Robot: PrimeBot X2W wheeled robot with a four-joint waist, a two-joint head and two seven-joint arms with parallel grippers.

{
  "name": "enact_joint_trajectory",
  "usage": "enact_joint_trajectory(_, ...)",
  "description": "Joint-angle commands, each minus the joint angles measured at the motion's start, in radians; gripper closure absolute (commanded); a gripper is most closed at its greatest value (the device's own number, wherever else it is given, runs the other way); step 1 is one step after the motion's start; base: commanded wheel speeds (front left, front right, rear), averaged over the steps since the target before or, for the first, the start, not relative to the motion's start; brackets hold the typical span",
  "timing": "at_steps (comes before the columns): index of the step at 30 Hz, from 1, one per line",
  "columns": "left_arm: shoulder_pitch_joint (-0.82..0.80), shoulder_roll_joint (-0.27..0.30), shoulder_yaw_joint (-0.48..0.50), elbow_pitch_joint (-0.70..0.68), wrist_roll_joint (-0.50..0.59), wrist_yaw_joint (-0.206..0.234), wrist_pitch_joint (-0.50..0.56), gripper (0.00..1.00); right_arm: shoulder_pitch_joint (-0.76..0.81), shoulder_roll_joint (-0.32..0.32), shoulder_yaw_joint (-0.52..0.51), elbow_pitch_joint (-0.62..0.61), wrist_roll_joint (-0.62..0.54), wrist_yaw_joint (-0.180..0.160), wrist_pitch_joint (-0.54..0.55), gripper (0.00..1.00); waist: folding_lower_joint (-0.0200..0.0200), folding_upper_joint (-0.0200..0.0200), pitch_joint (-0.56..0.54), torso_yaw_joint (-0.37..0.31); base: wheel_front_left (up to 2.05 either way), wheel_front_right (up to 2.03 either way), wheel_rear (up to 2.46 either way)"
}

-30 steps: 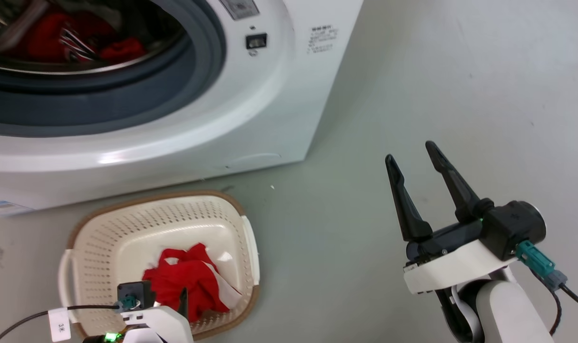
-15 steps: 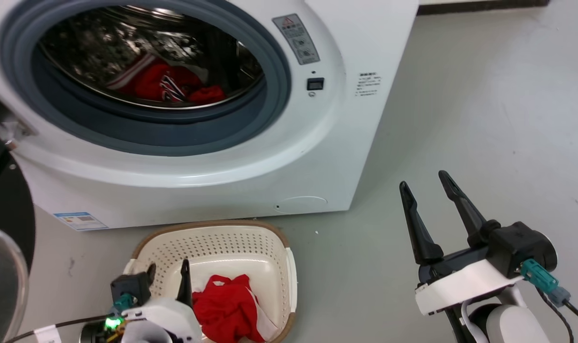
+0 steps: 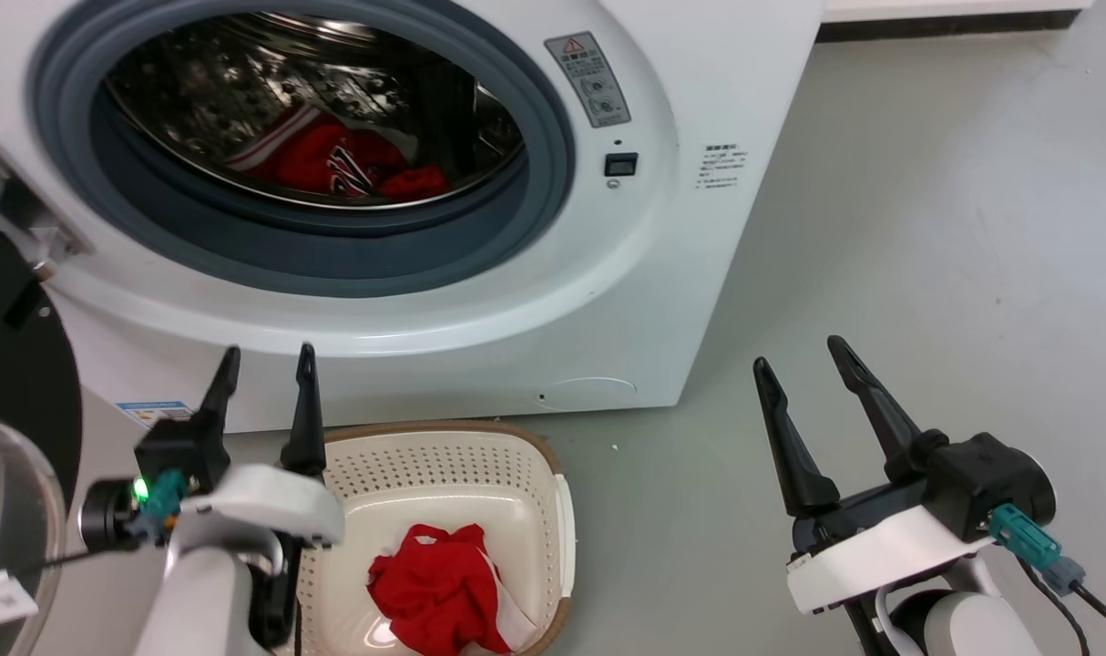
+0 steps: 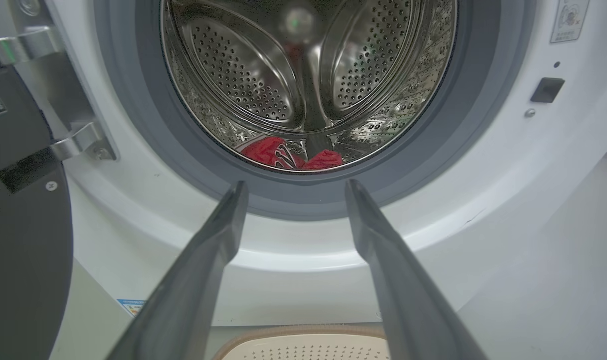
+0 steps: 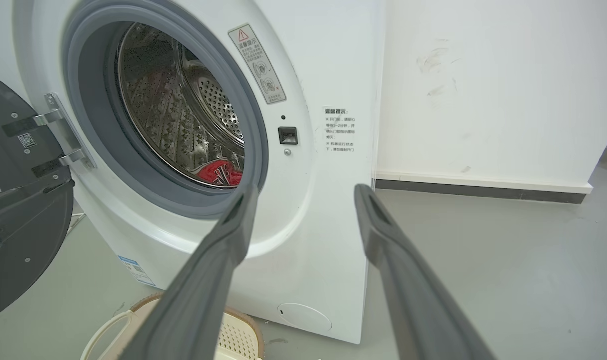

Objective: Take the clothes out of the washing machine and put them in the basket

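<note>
Red cloth lay in two places. Some of the clothes (image 3: 343, 164), one with white stripes and one with dark and white marks, sat low in the steel drum (image 4: 243, 75) of the washing machine (image 3: 662, 273), just behind the grey rubber ring (image 3: 553, 200) of its round opening. Another red garment (image 3: 430, 588), showing a little white, lay crumpled in the basket (image 3: 553, 510), toward its near right side. The cream basket with its brown rim stood on the floor (image 3: 926, 228) just in front of the washer, below the opening. The black-framed glass door (image 3: 15, 401) hung open at the left.

The left claw (image 3: 269, 351) was held over the basket's far left corner, fingers spread wide with nothing between them, pointing at the washer's front. In the left wrist view its fingers framed the red cloth in the drum. The right claw (image 3: 798, 353) hung over the floor, well to the right of the basket, its fingers also wide apart and empty. A white wall (image 5: 483, 75) stood beyond the washer at the far right.
</note>
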Motion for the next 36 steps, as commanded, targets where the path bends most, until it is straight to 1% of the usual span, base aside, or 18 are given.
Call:
enact_joint_trajectory(1,-0.034,0.012,-0.005,0.014,0.007,-0.009,-0.003,0.00,-0.012,0.001,0.005,-0.004,0.004,-0.001,-0.005,0.00,0.0002,0.0000,0.017,-0.017,0.00,0.00,0.00)
enact_joint_trajectory(6,-0.156,0.068,0.000,0.053,0.017,-0.030,-0.003,0.00,-0.036,0.001,0.011,0.000,0.020,-0.001,-0.022,0.00,0.0002,0.0000,0.072,-0.078,0.00,0.00,0.00)
enact_joint_trajectory(9,-0.234,0.111,0.003,0.086,0.026,-0.038,0.011,0.00,-0.051,0.001,0.019,0.004,0.031,-0.001,-0.035,0.00,0.0002,0.0000,0.112,-0.118,0.00,0.00,0.00)
enact_joint_trajectory(21,-0.565,0.294,0.004,0.295,0.034,-0.073,0.107,0.00,-0.114,0.001,0.070,0.036,0.076,-0.001,-0.105,0.00,0.0002,0.0000,0.296,-0.263,0.00,0.00,0.00)
enact_joint_trajectory(27,-0.710,0.401,-0.006,0.378,0.046,-0.085,0.186,0.00,-0.145,0.001,0.097,0.057,0.112,-0.001,-0.138,0.00,0.0002,0.0000,0.375,-0.329,0.00,0.00,0.00)
enact_joint_trajectory(30,-0.783,0.449,-0.026,0.407,0.054,-0.090,0.234,0.00,-0.153,0.002,0.108,0.068,0.129,-0.001,-0.148,0.00,0.0002,0.0000,0.410,-0.355,0.00,0.00,0.00)
enact_joint_trajectory(36,-0.907,0.539,-0.081,0.440,0.061,-0.097,0.363,0.00,-0.173,0.002,0.142,0.089,0.166,-0.001,-0.162,0.00,0.0002,0.0000,0.463,-0.398,0.00,0.00,0.00)
